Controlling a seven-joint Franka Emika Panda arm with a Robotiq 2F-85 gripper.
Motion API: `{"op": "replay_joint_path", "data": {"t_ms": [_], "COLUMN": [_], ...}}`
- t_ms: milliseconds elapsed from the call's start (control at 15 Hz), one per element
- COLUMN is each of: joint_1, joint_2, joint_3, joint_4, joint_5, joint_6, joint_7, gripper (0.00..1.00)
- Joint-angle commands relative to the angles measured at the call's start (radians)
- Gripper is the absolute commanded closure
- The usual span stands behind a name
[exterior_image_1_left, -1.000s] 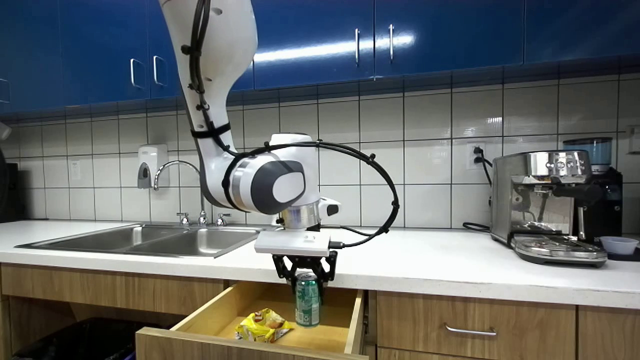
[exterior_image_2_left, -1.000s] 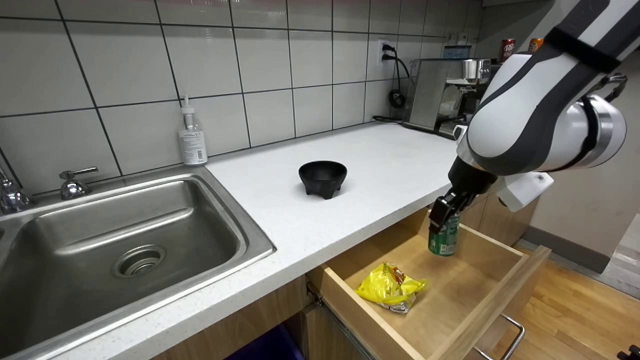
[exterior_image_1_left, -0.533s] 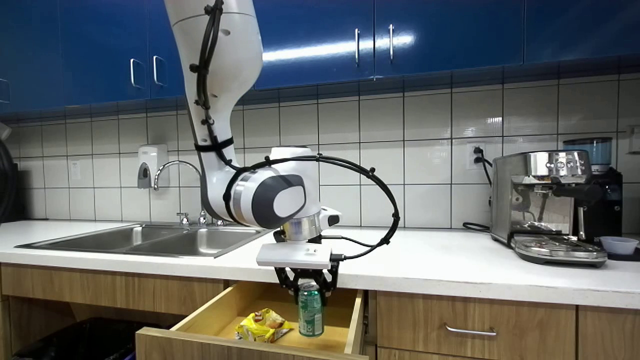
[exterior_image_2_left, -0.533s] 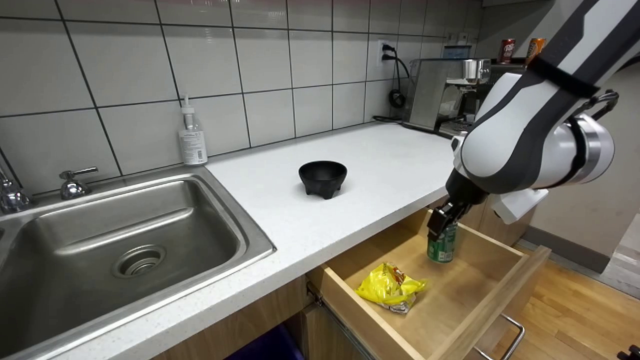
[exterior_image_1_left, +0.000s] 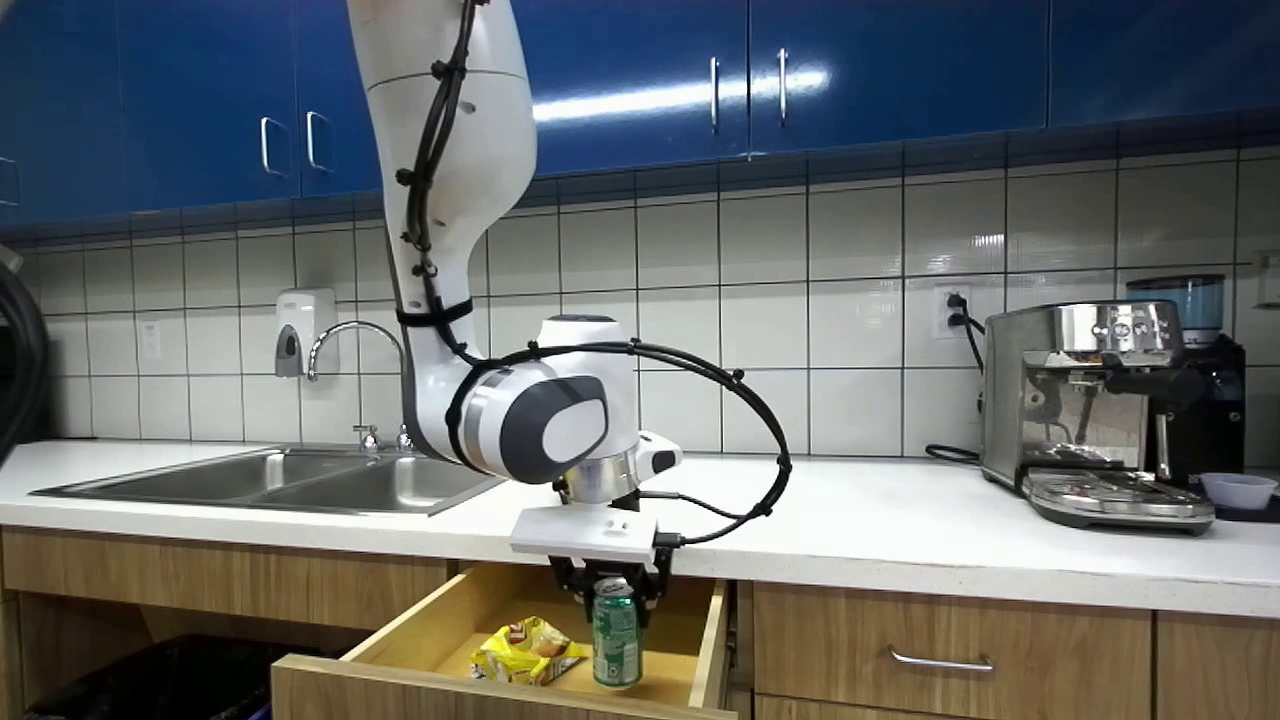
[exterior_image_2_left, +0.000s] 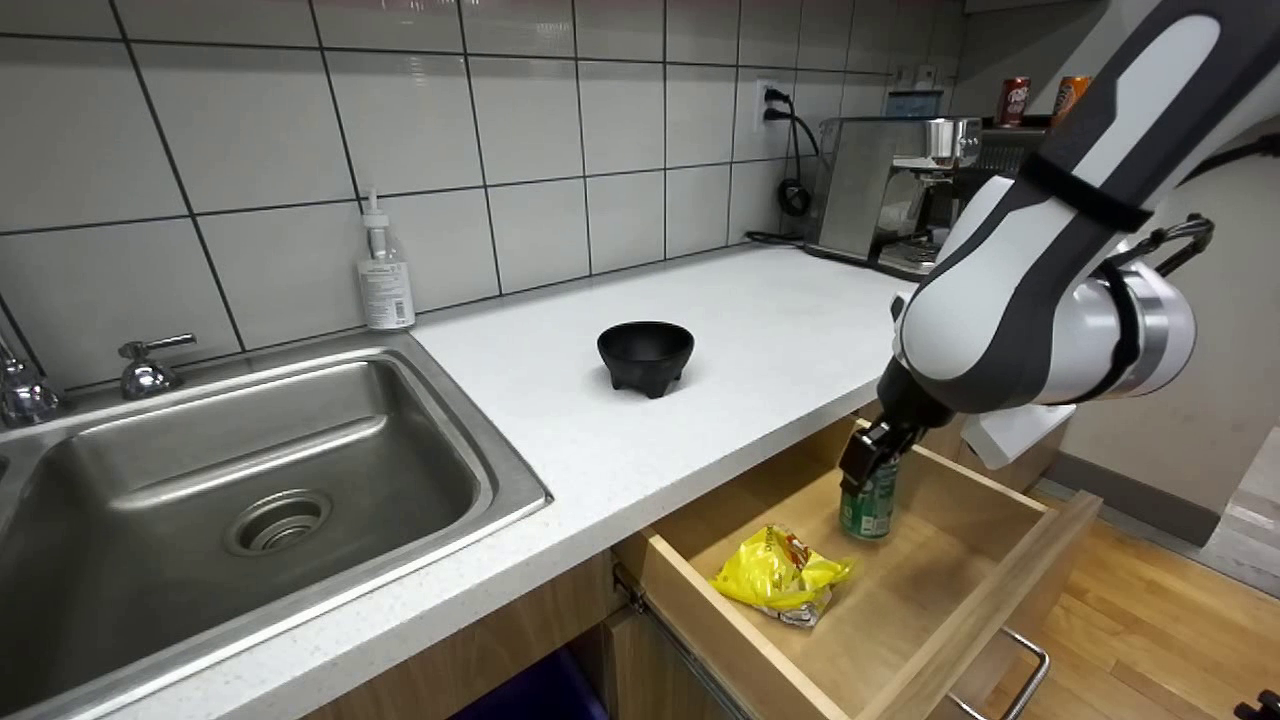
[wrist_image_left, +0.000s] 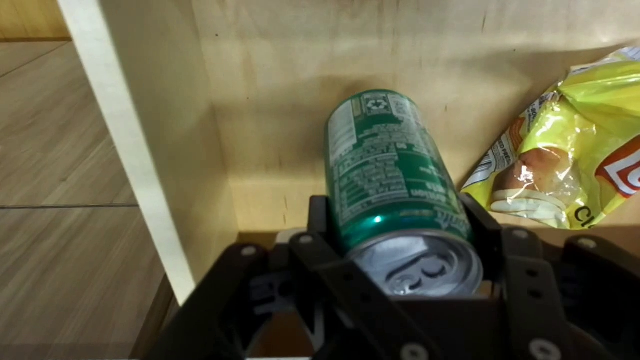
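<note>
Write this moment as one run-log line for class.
hand: closed on can | can: upright, inside open drawer, base contact unclear | bag: in drawer, beside can | black bowl: on counter

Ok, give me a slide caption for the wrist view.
A green soda can gripped between the jaws, the wooden drawer behind it, a yellow snack bag at the picture's right.

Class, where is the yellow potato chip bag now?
In both exterior views, the yellow potato chip bag lies in the open drawer, left of the green soda can in the gripper.
</note>
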Motion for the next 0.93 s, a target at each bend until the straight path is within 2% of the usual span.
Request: {"op": "replay_joint_path", "data": {"t_ms": [0, 267, 600, 667, 733, 867], "joint_1": [-0.064, -0.085, -0.080, -0.079, -0.080, -0.084], "joint_2": [0.035, 0.066, 0.084, 0.084, 0.078, 0.069], "joint_3": [0.062, 0.082, 0.075, 0.075, 0.076, 0.082], "joint_4": [0.034, 0.046, 0.057, 0.058, 0.057, 0.056], "joint_5": [0.025, 0.016, 0.007, 0.006, 0.005, 0.003], "joint_6": [0.031, 0.050, 0.052, 0.051, 0.049, 0.048], "joint_7": [-0.017, -0.012, -0.006, -0.007, -0.009, -0.014], "gripper": [0.62, 0.62, 0.62, 0.12, 0.11, 0.00]}}
